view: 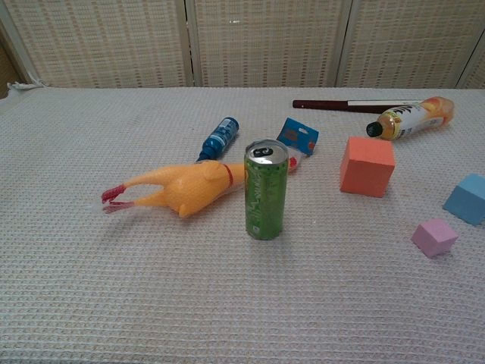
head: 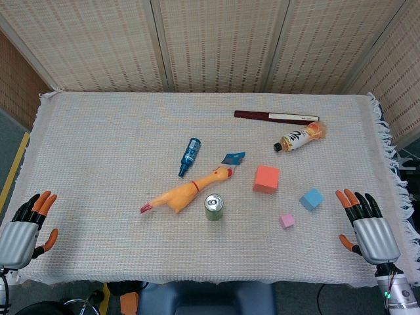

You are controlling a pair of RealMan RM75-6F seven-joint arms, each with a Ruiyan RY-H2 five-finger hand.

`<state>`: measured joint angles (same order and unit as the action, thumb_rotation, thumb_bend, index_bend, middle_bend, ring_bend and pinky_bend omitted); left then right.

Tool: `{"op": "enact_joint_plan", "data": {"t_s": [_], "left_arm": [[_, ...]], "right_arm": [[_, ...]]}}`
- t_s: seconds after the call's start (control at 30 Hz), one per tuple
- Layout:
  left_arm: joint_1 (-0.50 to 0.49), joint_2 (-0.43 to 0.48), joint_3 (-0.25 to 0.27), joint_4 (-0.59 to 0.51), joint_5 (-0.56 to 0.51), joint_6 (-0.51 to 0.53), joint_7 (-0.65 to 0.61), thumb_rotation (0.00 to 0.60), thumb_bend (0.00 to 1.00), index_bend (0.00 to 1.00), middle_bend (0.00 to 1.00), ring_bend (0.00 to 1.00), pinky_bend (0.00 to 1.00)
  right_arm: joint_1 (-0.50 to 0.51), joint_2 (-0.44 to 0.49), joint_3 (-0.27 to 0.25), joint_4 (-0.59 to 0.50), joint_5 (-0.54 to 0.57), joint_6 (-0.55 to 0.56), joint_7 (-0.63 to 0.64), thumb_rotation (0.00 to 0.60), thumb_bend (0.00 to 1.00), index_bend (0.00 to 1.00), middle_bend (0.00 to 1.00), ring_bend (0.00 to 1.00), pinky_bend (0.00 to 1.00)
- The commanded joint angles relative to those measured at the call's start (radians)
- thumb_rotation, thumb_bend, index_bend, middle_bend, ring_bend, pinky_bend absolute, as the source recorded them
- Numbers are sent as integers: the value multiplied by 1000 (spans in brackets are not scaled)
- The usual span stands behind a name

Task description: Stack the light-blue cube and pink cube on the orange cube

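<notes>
Orange cube (head: 266,179) sits flat, nearly face-on.

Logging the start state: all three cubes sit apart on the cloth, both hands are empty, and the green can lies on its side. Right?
Not quite. The can stands upright, as the chest view shows. The rest holds: orange cube, blue cube and pink cube sit apart, and the left hand and right hand are empty.

Left hand (head: 25,230), right hand (head: 369,228): empty, fingers apart.
</notes>
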<state>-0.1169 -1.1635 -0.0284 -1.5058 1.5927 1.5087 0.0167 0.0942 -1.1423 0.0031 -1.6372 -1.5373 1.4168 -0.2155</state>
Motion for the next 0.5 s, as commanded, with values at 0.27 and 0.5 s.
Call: {"op": "enact_joint_plan", "data": {"t_s": [0.27, 0.5], "left_arm": [[-2, -3, -2, -6, -6, 8, -10, 600, 444, 0, 0, 0, 136], [-7, 1, 1, -21, -20, -15, 5, 600, 443, 0, 0, 0, 136]], "right_arm": [[32, -31, 33, 27, 65, -55, -66, 600, 127, 0, 0, 0, 0], [190, -50, 60, 80, 151, -310, -263, 600, 127, 0, 0, 0, 0]]}}
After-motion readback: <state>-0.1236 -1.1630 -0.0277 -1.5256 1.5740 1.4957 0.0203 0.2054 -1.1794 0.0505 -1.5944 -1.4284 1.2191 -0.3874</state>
